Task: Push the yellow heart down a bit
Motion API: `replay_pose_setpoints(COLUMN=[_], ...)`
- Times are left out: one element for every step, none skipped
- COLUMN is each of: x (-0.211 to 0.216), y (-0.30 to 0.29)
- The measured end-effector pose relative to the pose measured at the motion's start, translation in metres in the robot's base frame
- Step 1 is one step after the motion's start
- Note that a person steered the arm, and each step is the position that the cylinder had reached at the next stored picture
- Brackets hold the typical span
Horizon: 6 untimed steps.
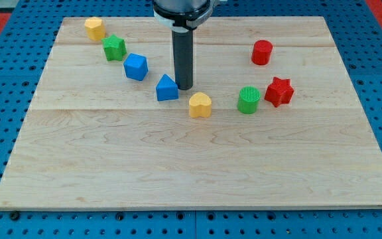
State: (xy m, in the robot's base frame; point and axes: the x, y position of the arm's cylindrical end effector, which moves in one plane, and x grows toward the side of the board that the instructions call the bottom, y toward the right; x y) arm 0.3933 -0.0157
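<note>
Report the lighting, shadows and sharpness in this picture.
Camera view: even, soft lighting, no strong glare on the wooden board; blocks cast only small faint shadows; my tip, beside the blue triangular block and above the yellow heart, looks sharp; nothing is noticeably blurred.

Pale wood-grain board (197,166), matt plastic-looking yellow heart (200,105), dark smooth rod (182,60)

We observe bright, even illumination across the wooden board (197,166), with no glare on its surface. Shadows are soft and short: the yellow heart (200,105) casts a faint shadow at its base, and the dark rod above and to the left of the heart darkens the board slightly around my tip (184,88). Focus is sharp near the heart. The board's edges appear slightly bowed.
</note>
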Motion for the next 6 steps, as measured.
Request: replay_pose_setpoints(x=[0.013,0.015,0.015,0.015,0.014,0.01], y=[0.0,0.009,0.01,0.01,0.01,0.016])
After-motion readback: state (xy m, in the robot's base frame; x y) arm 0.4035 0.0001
